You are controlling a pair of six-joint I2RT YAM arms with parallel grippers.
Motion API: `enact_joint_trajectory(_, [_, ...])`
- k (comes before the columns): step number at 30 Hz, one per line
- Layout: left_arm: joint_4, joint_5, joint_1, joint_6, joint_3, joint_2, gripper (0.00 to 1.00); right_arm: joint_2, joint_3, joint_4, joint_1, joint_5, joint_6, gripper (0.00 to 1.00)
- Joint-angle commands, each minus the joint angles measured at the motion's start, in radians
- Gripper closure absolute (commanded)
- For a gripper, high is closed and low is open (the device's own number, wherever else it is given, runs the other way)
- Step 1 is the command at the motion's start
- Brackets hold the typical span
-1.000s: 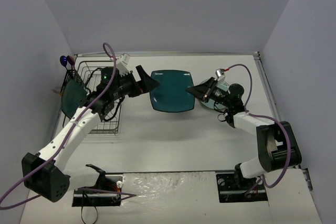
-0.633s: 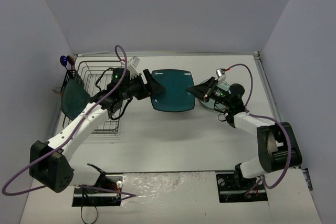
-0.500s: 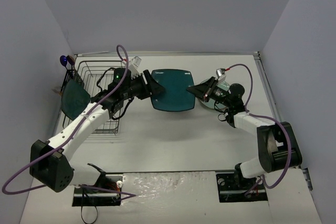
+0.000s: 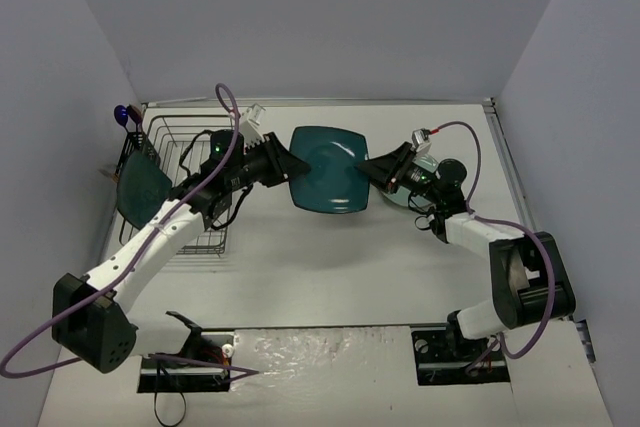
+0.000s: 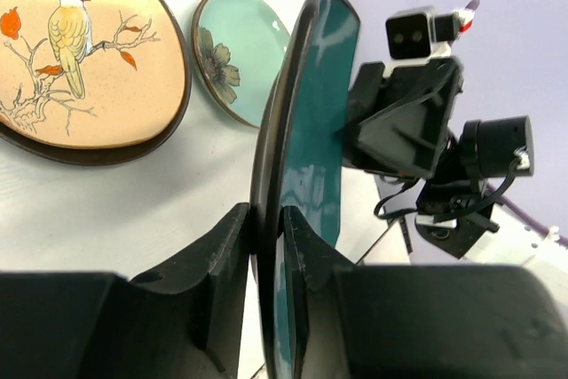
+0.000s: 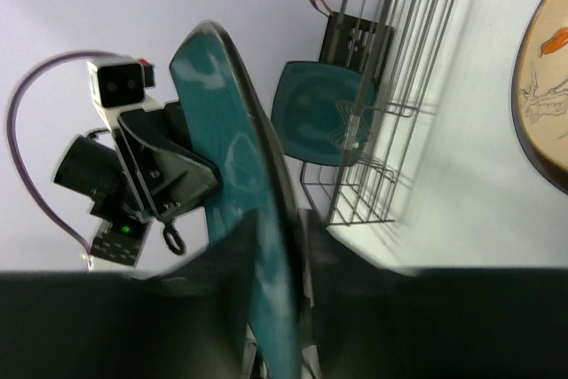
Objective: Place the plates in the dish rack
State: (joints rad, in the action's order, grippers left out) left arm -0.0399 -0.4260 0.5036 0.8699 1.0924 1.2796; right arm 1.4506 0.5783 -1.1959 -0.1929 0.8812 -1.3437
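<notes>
A dark teal rounded-square plate (image 4: pixel 328 169) hangs in the air over the middle of the table, between both arms. My left gripper (image 4: pixel 297 169) is shut on its left rim; the plate (image 5: pixel 315 113) stands edge-on between the fingers (image 5: pixel 266 215). My right gripper (image 4: pixel 372 169) straddles the right rim (image 6: pixel 226 130). Its blurred fingers (image 6: pixel 282 219) stand slightly apart from the rim, open. A second teal plate (image 4: pixel 138 192) stands in the left end of the black wire dish rack (image 4: pixel 185 187). A cream bird plate (image 5: pixel 80 59) and a pale mint plate (image 5: pixel 235 55) lie on the table below.
A small black caddy (image 6: pixel 355 37) with a spoon hangs on the rack's far side. A blue object (image 4: pixel 122 115) sits at the rack's back left corner. Grey walls close the table on the left, back and right. The mint plate (image 4: pixel 398 195) lies under the right wrist.
My left gripper has moved slightly right onto the plate's left rim and shut on it. My right gripper's fingers have loosened on the right rim.
</notes>
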Motion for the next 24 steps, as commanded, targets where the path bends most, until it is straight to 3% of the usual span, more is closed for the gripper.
enact_joint_trajectory(1, [0.093, 0.000, 0.007, -0.082, 0.040, -0.082, 1.00, -0.058, 0.021, -0.319, -0.011, 0.029, 0.026, 0.49])
enact_joint_trajectory(3, [0.056, 0.014, 0.006, -0.122, 0.058, -0.101, 1.00, -0.070, 0.018, -0.244, -0.011, 0.031, 0.066, 0.30])
enact_joint_trajectory(8, [-0.092, 0.062, -0.004, -0.233, 0.128, -0.152, 1.00, -0.123, 0.046, 0.071, -0.007, 0.022, 0.325, 0.02])
enact_joint_trajectory(14, [-0.400, 0.201, -0.027, -0.461, 0.295, -0.203, 1.00, -0.199, 0.118, 0.520, 0.015, -0.055, 0.638, 0.00])
enact_joint_trajectory(19, [-0.638, 0.419, -0.044, -0.643, 0.410, -0.229, 1.00, -0.236, 0.110, 0.651, 0.039, -0.106, 0.743, 0.00])
enact_joint_trajectory(24, [-0.829, 0.666, -0.098, -0.794, 0.506, -0.210, 1.00, -0.262, 0.090, 0.673, 0.039, -0.111, 0.769, 0.00])
